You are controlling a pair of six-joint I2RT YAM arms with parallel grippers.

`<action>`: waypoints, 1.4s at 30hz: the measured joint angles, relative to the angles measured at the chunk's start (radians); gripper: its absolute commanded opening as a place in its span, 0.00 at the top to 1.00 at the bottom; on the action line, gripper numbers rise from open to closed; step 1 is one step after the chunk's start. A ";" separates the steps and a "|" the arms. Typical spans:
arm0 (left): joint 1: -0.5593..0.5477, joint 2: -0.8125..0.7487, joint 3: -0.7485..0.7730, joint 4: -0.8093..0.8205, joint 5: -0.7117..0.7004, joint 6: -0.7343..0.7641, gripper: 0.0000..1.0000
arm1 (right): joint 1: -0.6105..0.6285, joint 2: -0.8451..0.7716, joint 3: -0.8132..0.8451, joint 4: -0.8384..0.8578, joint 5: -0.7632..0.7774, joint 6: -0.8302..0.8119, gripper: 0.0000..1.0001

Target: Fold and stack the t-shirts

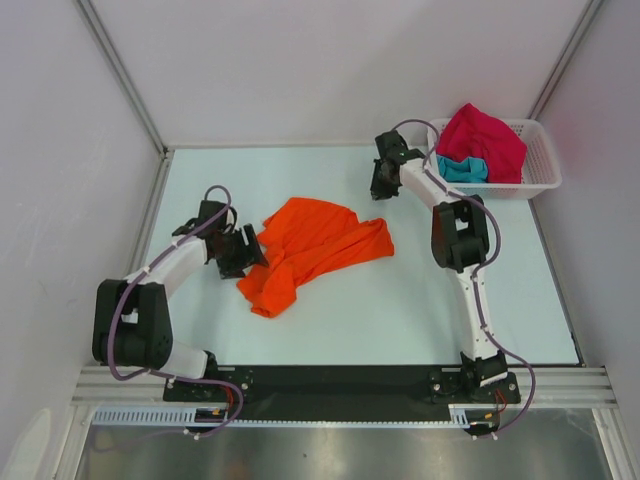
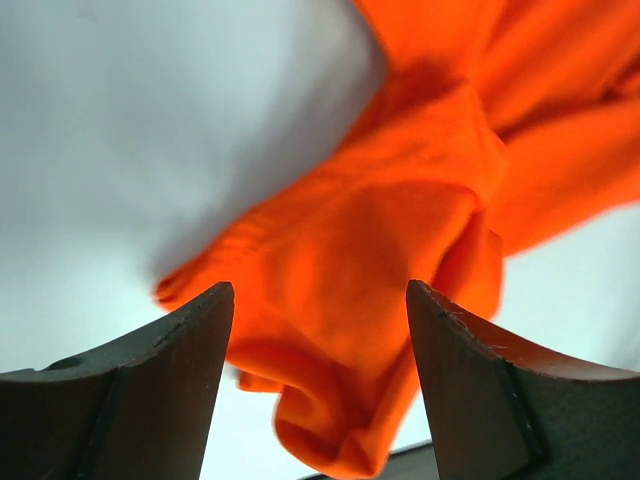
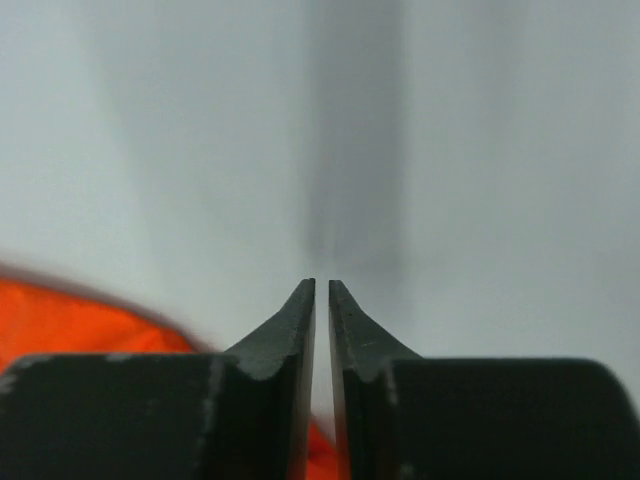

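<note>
No text, label, brand, number or sign can be read anywhere, neither on the orange t-shirt (image 1: 315,245), the white lattice basket (image 1: 541,184) nor the tabletop (image 1: 400,310)

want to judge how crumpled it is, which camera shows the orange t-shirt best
The top external view: the whole orange t-shirt lies bunched there, full outline visible. The left wrist view gives only a close, partial fold of it; the right wrist view just a blurred orange sliver at its lower left.
</note>
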 measured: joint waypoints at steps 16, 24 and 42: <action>-0.001 0.036 0.028 -0.090 -0.276 -0.017 0.25 | 0.070 -0.364 -0.455 0.024 0.004 -0.024 0.58; -0.013 0.061 -0.035 -0.021 -0.175 -0.071 0.35 | 0.045 -0.414 -0.554 0.040 0.018 -0.040 0.58; -0.034 0.000 -0.002 -0.058 -0.150 -0.096 1.00 | 0.000 -0.387 -0.636 0.131 -0.042 -0.047 1.00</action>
